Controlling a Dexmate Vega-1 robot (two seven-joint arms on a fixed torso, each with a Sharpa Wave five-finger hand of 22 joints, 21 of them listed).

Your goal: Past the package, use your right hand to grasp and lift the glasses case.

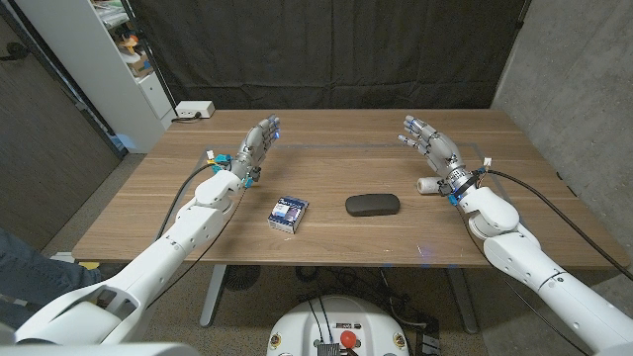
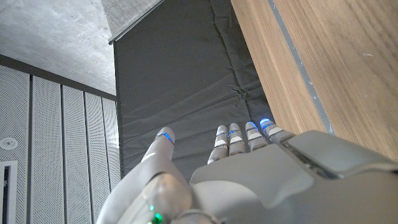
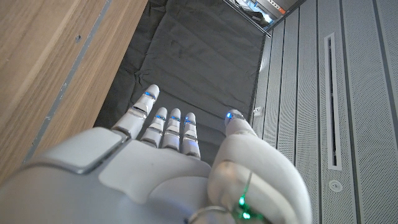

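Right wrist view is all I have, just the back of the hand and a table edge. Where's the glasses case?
Observer: The glasses case lies near the table's middle, apart from your right hand.
Operator: And the package?
Observer: The package sits beside the case, on the robot's left of it, not touching.
Operator: Is the left hand busy?
Observer: No, the left hand holds nothing, fingers extended.
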